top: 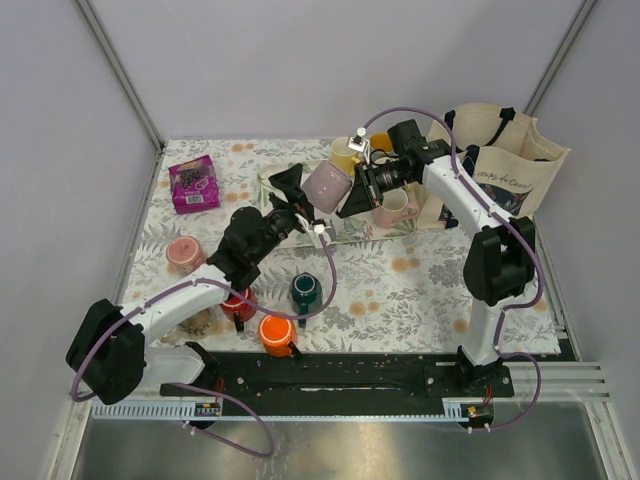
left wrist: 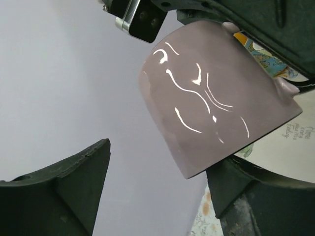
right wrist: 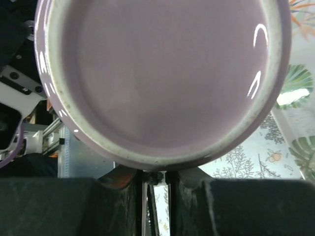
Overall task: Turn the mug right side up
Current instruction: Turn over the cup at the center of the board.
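Observation:
The mug (top: 185, 252), dusty salmon-pink, stands on the floral mat at the left, seemingly base up, apart from both grippers. My right gripper (top: 352, 192) is shut on a mauve-grey mug (top: 328, 186) and holds it tilted in the air over the mat's back middle. In the right wrist view that mauve-grey mug (right wrist: 157, 73) fills the frame above my closed right gripper (right wrist: 156, 178). My left gripper (top: 298, 195) stands open just left of it. In the left wrist view the mauve-grey mug (left wrist: 216, 103) hangs above my open left gripper (left wrist: 157, 191), its lower edge close to the right finger (left wrist: 236, 191).
A paler pink mug (top: 395, 208) sits to the right of the held one and a yellow mug (top: 344, 155) behind it. A teal mug (top: 305, 290), red mug (top: 238, 305) and orange mug (top: 277, 335) stand near the front. A purple packet (top: 193, 184) lies back left, a tote bag (top: 500, 165) back right.

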